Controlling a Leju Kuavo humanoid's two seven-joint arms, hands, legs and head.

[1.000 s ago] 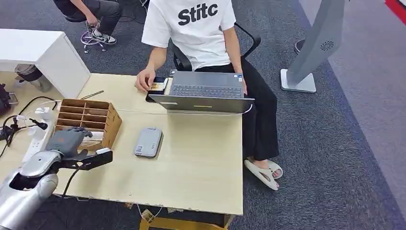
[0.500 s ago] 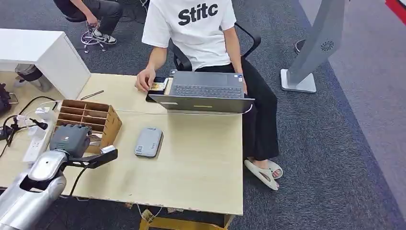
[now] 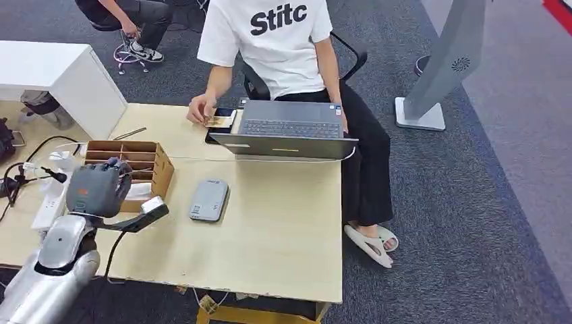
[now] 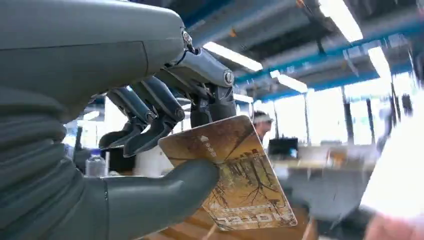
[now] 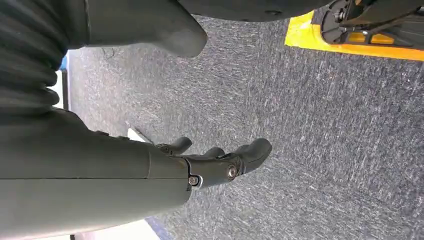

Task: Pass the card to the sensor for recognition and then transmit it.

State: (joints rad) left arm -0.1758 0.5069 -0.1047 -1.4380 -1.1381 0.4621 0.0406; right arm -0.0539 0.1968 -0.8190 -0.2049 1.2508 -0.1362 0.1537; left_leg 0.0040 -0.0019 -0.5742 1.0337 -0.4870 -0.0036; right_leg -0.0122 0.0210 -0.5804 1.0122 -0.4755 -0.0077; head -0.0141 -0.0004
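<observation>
My left hand (image 3: 100,189) hangs raised over the near end of the wooden card box (image 3: 160,173) at the table's left. In the left wrist view that hand (image 4: 100,75) pinches a brown card (image 4: 235,175) with a tree picture between the thumb and the dark fingers. The grey flat sensor (image 3: 208,200) lies on the table (image 3: 270,229) to the right of my left hand, apart from it. My right hand (image 5: 150,170) hangs over dark carpet with loosely spread fingers, holding nothing.
A person in a white T-shirt (image 3: 276,40) sits across the table behind an open laptop (image 3: 290,128), one hand on a card beside it. A power strip (image 3: 50,199) and cables lie at the left. A white cabinet (image 3: 61,74) stands at the back left.
My left hand has risen from the front of the wooden box and turned, bringing the card up with it. The person's hand shifted slightly by the laptop.
</observation>
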